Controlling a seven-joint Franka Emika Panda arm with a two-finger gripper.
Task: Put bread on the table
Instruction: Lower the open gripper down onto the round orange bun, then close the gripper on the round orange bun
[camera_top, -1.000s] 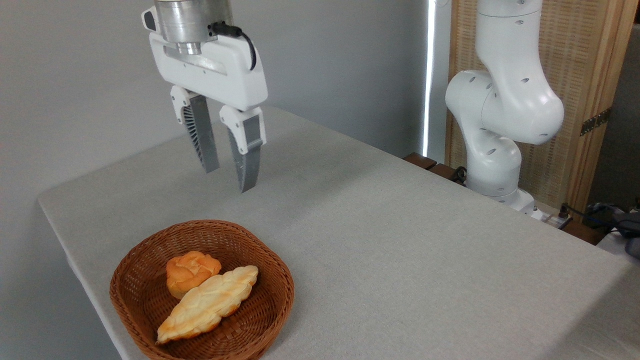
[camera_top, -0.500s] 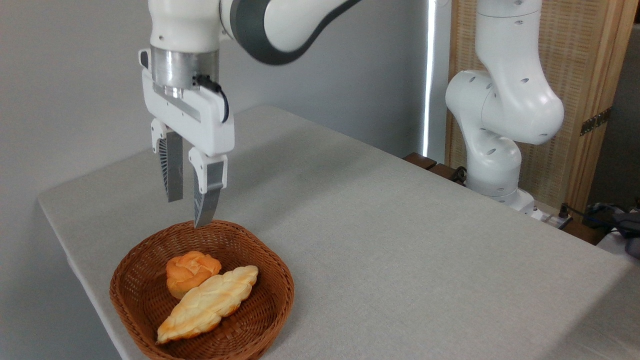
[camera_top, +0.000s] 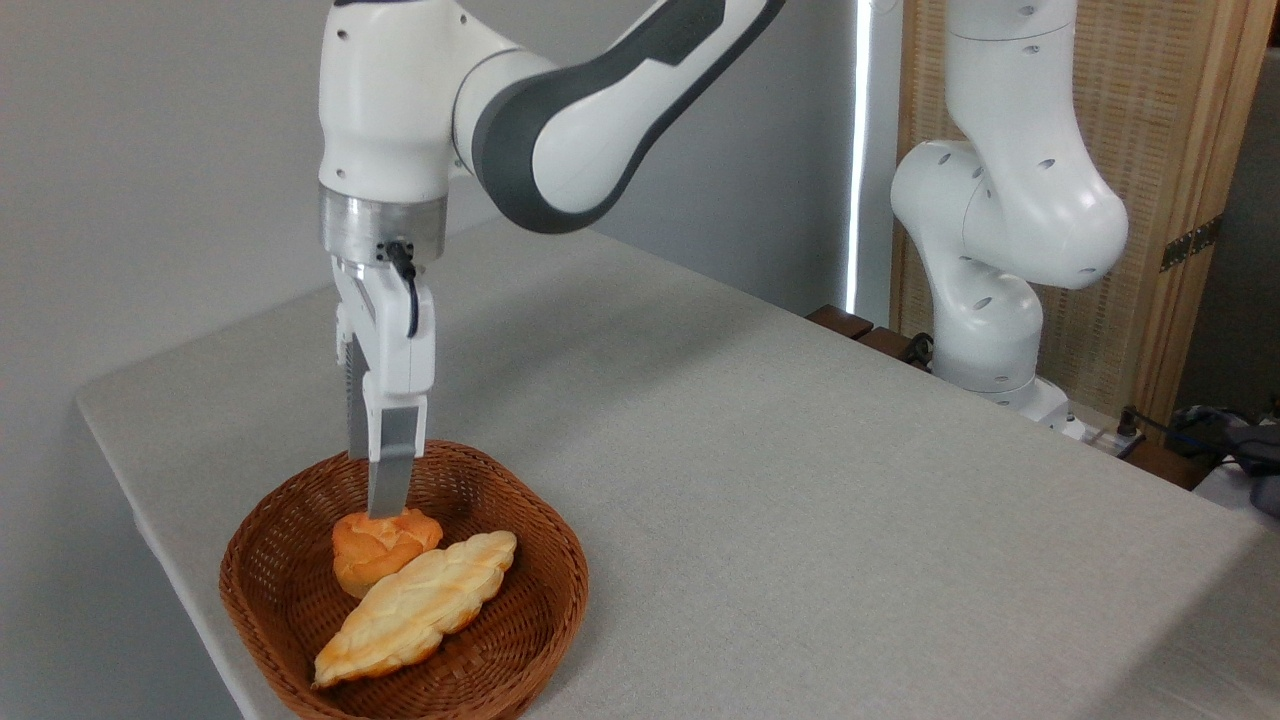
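A: Where's the bun (camera_top: 378, 548)?

B: In the basket (camera_top: 270, 610), beside the loaf (camera_top: 420, 605), not yet on the counter (camera_top: 780, 500).

A: The tool (camera_top: 380, 510)?

B: Just above the bun, seen edge-on; it is open. Nothing lifted.

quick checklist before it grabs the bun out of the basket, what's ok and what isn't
1. End effector over the round bun, not the long braided loaf: ok, its tip sits at the bun's top.
2. Fingers straddling the bun: cannot tell, the end effector is seen edge-on and only one finger shows clearly.
3. Opening wide enough: cannot tell from this angle.
4. Loaf clear of the grasp: not ok, it leans against the bun's front side.
5. Fingers clear of the basket rim: ok, they come down inside it.
6. Free spot on the table for placing: ok, bare cloth to the right.
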